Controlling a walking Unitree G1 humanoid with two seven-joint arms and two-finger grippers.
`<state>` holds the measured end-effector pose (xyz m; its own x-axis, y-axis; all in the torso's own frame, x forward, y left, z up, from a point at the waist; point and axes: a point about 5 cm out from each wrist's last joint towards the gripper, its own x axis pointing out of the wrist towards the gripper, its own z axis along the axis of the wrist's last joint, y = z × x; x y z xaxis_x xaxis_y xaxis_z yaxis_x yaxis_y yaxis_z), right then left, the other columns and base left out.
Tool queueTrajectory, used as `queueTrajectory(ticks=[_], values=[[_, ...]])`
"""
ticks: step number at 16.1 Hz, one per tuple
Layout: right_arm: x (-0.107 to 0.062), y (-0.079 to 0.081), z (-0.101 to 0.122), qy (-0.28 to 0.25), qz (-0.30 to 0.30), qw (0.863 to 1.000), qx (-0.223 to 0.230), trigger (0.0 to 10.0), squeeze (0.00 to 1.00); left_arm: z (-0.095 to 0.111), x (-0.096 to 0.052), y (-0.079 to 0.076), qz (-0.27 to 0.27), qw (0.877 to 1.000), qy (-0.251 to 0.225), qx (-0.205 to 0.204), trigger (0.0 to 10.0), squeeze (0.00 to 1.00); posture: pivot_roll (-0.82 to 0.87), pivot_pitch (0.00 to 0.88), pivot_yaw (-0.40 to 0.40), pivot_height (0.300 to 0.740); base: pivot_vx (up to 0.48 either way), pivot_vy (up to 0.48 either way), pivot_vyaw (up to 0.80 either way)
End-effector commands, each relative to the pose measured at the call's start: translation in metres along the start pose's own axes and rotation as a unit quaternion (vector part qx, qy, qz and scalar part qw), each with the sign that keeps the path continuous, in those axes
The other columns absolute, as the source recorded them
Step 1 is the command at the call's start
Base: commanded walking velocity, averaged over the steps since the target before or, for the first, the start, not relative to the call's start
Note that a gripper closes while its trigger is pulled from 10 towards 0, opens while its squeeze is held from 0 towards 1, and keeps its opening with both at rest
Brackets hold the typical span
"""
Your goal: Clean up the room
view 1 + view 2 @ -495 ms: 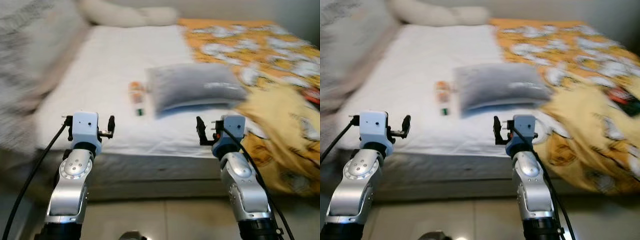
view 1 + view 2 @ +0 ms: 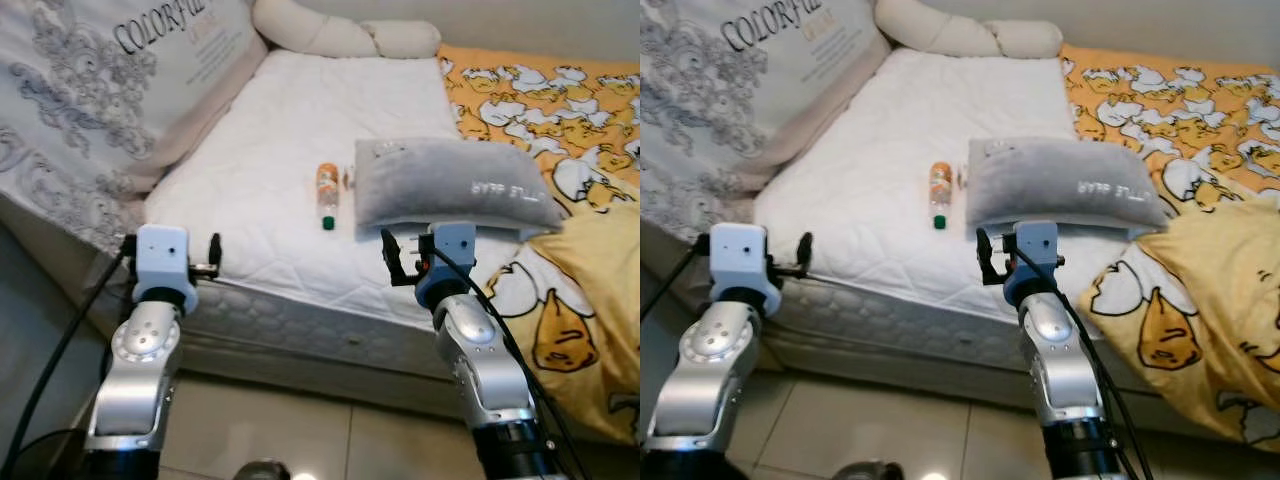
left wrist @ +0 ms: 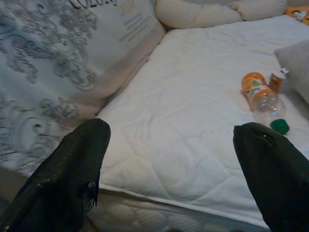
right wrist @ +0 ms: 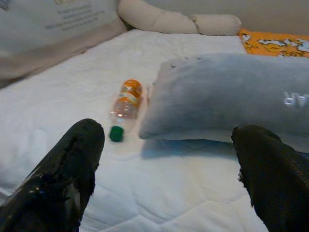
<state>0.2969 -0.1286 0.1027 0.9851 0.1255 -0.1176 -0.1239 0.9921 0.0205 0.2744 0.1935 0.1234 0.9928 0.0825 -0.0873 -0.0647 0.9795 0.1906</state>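
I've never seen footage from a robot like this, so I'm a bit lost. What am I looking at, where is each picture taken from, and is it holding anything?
This is a humanoid robot standing at the foot of a bed. The two wide pictures come from the two eyes of its head camera, looking down over its silver arms. The other two come from cameras on its wrists, looking out between each gripper's two black fingers. The left gripper and right gripper are both open and hold nothing. On the white mattress lie a plastic bottle with an orange label and green cap, and beside it a grey pillow. A yellow duck-print blanket covers the right side.
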Motion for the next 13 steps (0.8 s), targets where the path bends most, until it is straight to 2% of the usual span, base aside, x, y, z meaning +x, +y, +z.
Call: queueTrajectory(ticks=[1, 5, 12, 13], values=[[0.005, 0.003, 0.008, -0.017, 0.01, 1.0, -0.006, 10.0, 0.0, 0.004, 0.001, 0.003, 0.006, 1.0, -0.007, 0.005, 10.0, 0.0, 0.11, 0.0, 0.007, 0.74, 0.274, 0.0, 0.0], [0.007, 0.008, 0.006, -0.013, 0.02, 1.0, -0.01, 10.0, 0.0, 0.005, 0.001, 0.002, 0.005, 1.0, -0.008, 0.003, 10.0, 0.0, 0.11, 0.0, -0.001, 0.74, 0.317, 0.0, 0.8], [0.006, 0.008, -0.002, 0.002, 0.017, 1.0, -0.02, 10.0, 0.0, 0.005, 0.001, 0.003, 0.005, 1.0, -0.009, 0.007, 10.0, 0.0, 0.12, 0.0, -0.005, 0.74, 0.351, 0.0, 0.0], [0.006, 0.005, -0.004, 0.005, 0.008, 1.0, -0.02, 10.0, 0.0, 0.005, 0.001, 0.003, 0.003, 1.0, -0.009, 0.011, 10.0, 0.0, 0.12, 0.0, -0.003, 0.74, 0.356, 0.0, 0.8]])
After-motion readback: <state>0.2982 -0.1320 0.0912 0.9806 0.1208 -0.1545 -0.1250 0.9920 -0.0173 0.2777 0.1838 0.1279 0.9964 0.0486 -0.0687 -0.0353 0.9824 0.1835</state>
